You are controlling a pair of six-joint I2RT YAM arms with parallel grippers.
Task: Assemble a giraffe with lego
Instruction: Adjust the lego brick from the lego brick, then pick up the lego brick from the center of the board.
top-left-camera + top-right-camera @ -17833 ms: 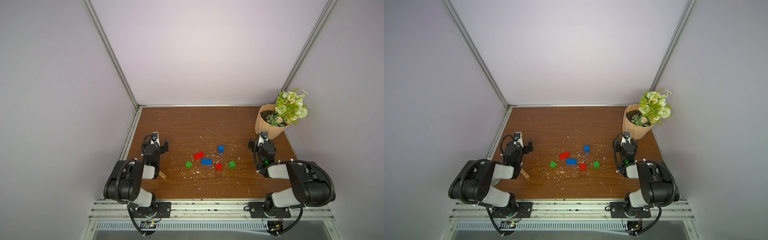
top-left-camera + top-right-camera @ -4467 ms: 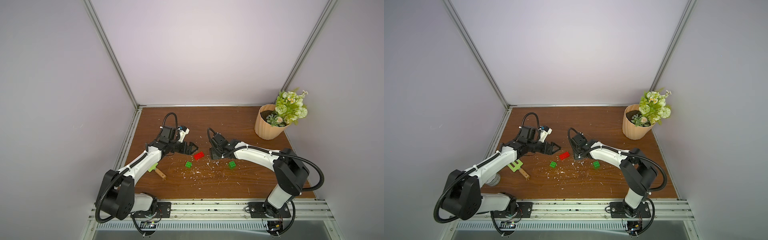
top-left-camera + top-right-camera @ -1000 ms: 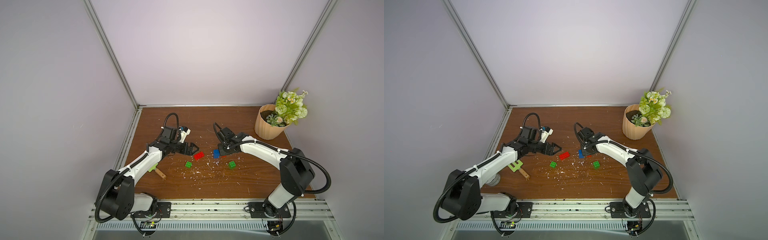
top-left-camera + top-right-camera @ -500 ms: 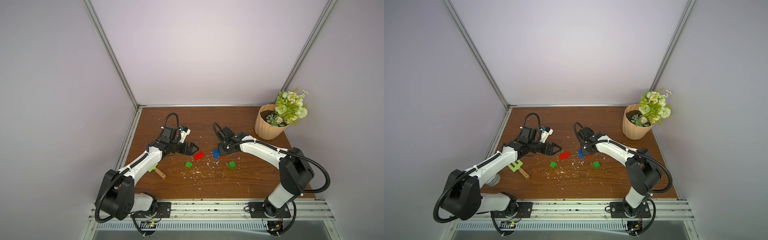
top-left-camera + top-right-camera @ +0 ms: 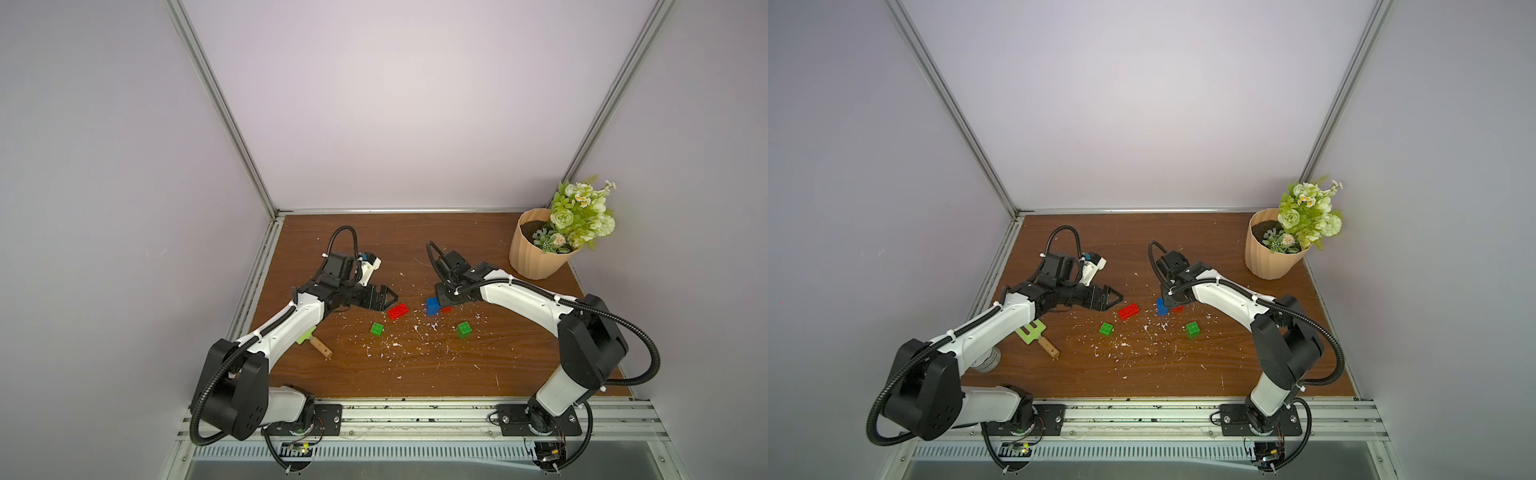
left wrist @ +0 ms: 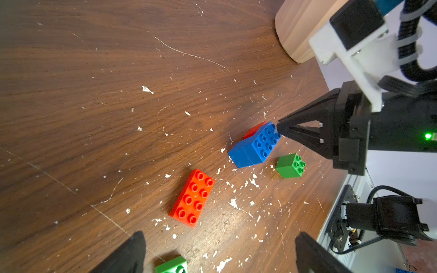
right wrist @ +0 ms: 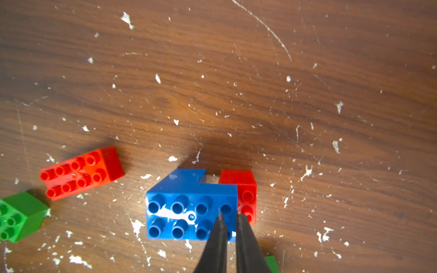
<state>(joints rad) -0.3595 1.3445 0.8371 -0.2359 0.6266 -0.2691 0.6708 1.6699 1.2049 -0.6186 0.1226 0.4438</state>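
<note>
**A:** How is the right gripper [image 7: 230, 217] looking?

**B:** Its jaws are standing only a narrow slit apart and are gripping nothing. The fingertips [image 7: 220, 227] are lifting away from the studded face of the blue pair [image 7: 189, 212], at the end next to the small red brick [image 7: 246, 189]. I cannot tell whether they are still touching the studs or hanging just over them.

**A:** Where is the giraffe?

**B:** It is showing only as that blue pair, a long brick joined to a shorter one in an L, lying near the middle of the table [image 5: 415, 374]. The small red brick is sitting against it at its 3 o'clock; joined or merely touching, I cannot tell.

**A:** And the loose lego?

**B:** The long red brick [image 5: 397, 311] is lying studs up at the pair's 9 o'clock, apart from it. One green cube [image 5: 464, 329] is resting at the pair's 4 o'clock, and the other green cube [image 5: 377, 328] at the long red brick's 7 o'clock.

**A:** The left gripper [image 6: 220, 233]?

**B:** It is gaping wide and carrying nothing, hovering just beside the long red brick at that brick's 10 o'clock. The flower pot [image 5: 536, 253] is standing at the table's 2 o'clock corner
</note>
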